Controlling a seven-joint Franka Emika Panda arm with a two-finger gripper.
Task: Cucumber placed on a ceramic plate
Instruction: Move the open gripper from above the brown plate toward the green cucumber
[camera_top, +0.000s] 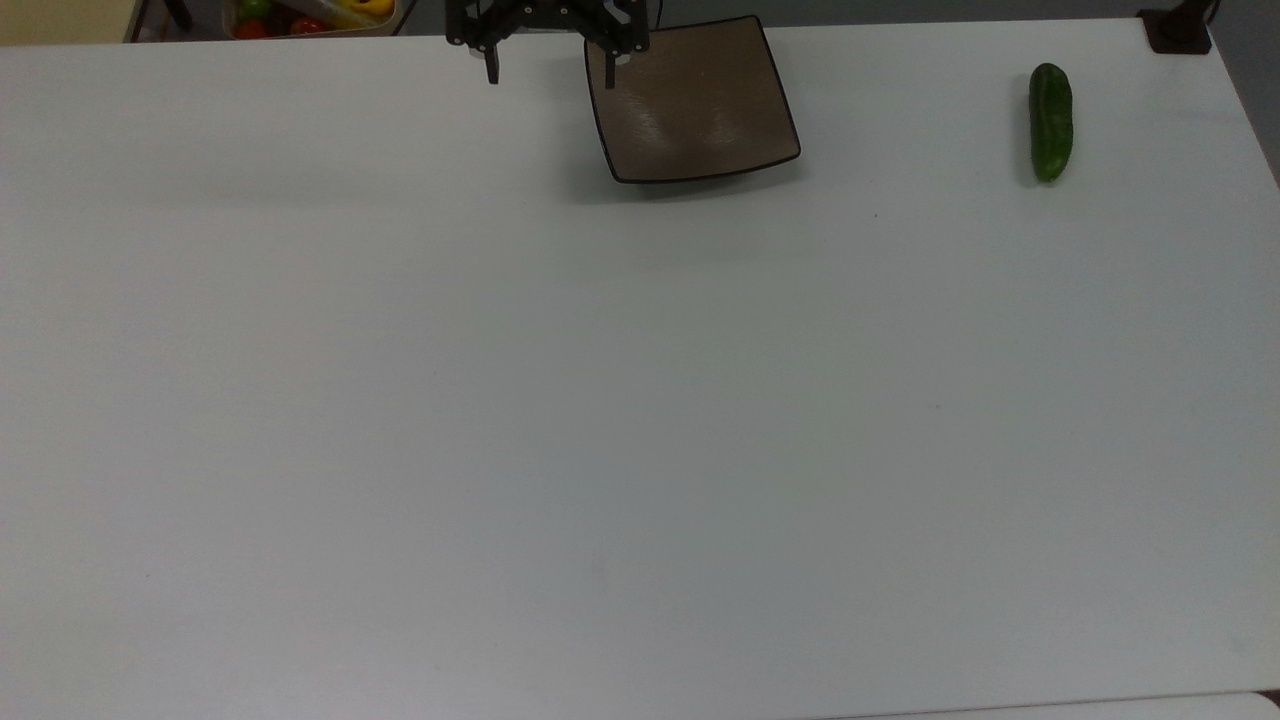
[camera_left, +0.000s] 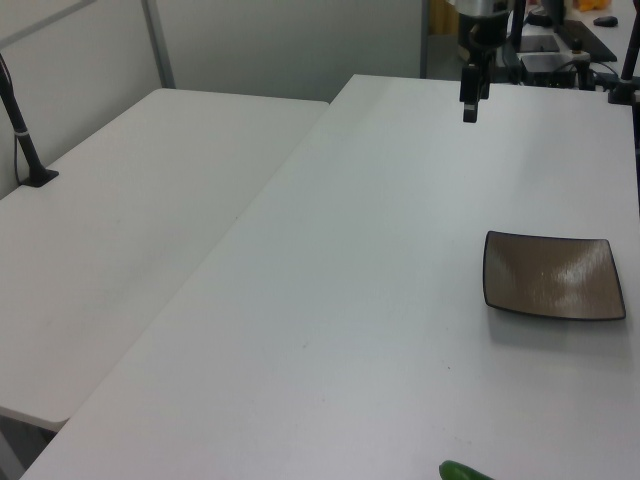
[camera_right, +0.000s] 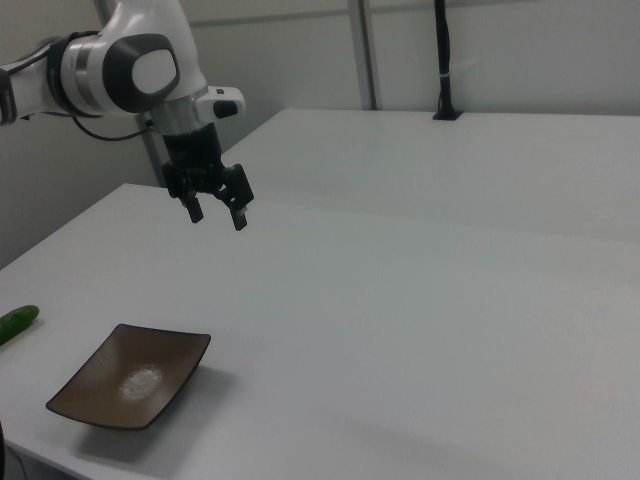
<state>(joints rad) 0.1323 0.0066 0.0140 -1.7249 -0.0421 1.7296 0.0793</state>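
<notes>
A dark green cucumber (camera_top: 1051, 122) lies on the white table near the top view's right edge, far from the plate. It also shows as a green tip (camera_left: 462, 471) at the left view's bottom edge and as a stub (camera_right: 17, 322) at the right view's left edge. The square brown ceramic plate (camera_top: 695, 100) rests at the top view's upper middle, with nothing on it (camera_left: 552, 275) (camera_right: 130, 375). My gripper (camera_top: 550, 73) hangs open above the table just left of the plate in the top view, fingers spread wide and holding nothing (camera_left: 469, 105) (camera_right: 218, 218).
A bin of colourful vegetables (camera_top: 310, 15) sits beyond the table's edge at the top view's upper left. A black clamp (camera_top: 1180, 30) holds the upper right corner. A second white table (camera_left: 130, 220) with a black post (camera_left: 25, 140) adjoins in the left view.
</notes>
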